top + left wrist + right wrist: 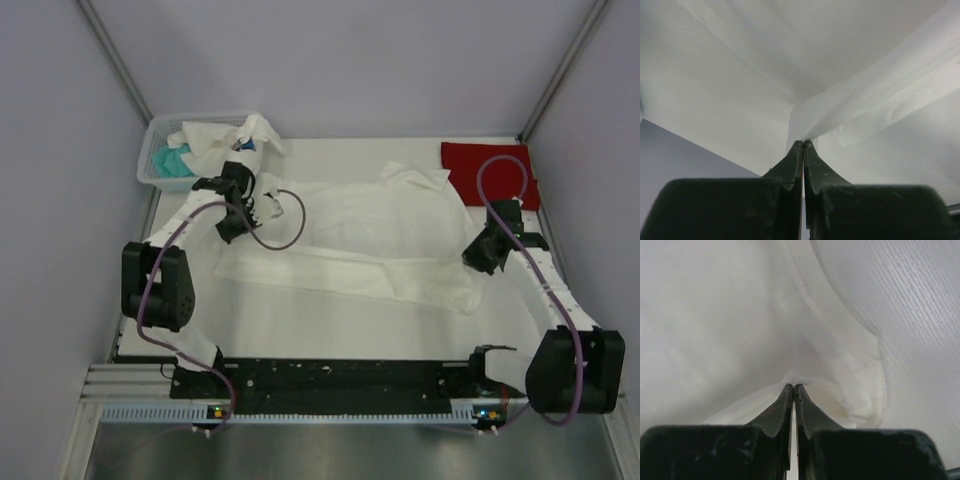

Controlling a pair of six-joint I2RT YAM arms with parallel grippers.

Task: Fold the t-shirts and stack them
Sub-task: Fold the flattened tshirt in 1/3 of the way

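Folding the white t-shirt (370,240) at table centre: left gripper (803,144) and right gripper (794,386) each pinch cloth; carry both evenly, edge taut.

White arms (198,212), black joints (160,285), purple cables (503,158), black tapered claws (803,144)

A white tabletop (330,330) is enclosed by pale lilac-grey walls (350,60), which are joined at the back corners by slanting metal struts (115,50). A ribbed aluminium rail (130,385) is fixed along the near edge. Soft, even light is cast throughout.
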